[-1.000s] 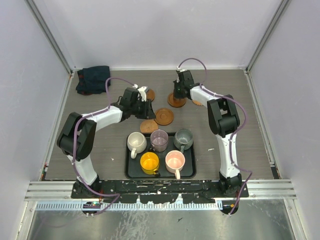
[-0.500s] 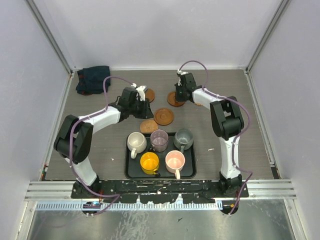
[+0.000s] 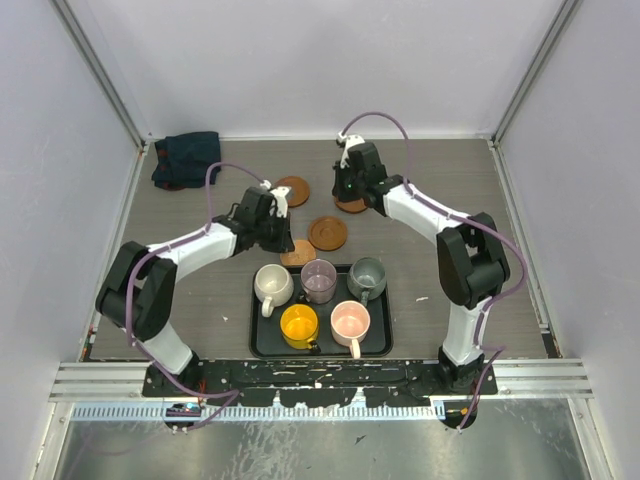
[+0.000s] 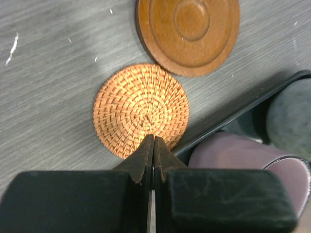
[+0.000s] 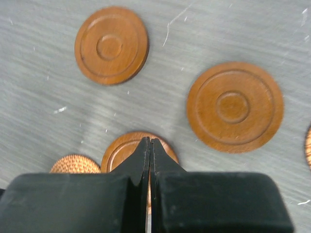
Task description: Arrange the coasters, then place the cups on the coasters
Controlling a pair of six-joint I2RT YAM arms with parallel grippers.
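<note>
Barely begun, I judge: the left gripper [image 4: 153, 141], shut on nothing, tips over the woven coaster [image 4: 141, 109], the right gripper [image 5: 149, 141], also shut, over a brown coaster [image 5: 115, 153], and all five cups [image 3: 318, 280] sit unplaced in the tray [image 3: 265, 340] beside the left

The left gripper [image 4: 153, 140] fills the bottom of the view with its two black fingers pressed flat together, nothing visible between them, and the tips lie over the near edge of a woven coaster [image 4: 141, 110] that rests flat on the grey worktop [image 4: 48, 73]. Just beyond it sits a darker wooden coaster [image 4: 188, 34] with raised rings, its far edge cut off by the frame. To the right runs the rim of the black tray [image 4: 252, 99], close beside the woven coaster, holding a mauve cup [image 4: 243, 160] and, further right, a grey-green cup [image 4: 290, 119] — both only partly in view.
</note>
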